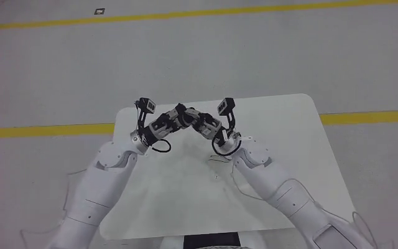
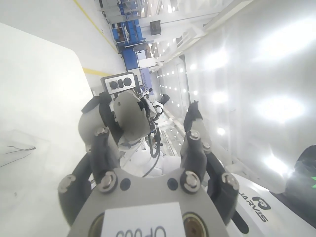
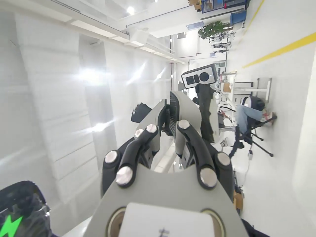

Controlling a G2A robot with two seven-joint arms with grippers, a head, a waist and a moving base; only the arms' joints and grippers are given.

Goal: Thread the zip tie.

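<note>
Two grippers, tip to tip

The black-tipped grey left gripper [image 2: 147, 104] is spread wide, probably to receive; the grey right gripper [image 3: 170, 101] is pinched nearly closed. A thin dark zip tie [image 2: 21, 149] is seen on the white rounded table [image 1: 292, 124].

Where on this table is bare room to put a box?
Bare: the patch between the right arm and the right edge of the table. Crowded: the far middle, where the left hand and right hand meet; thin strands lie between the arms.
</note>
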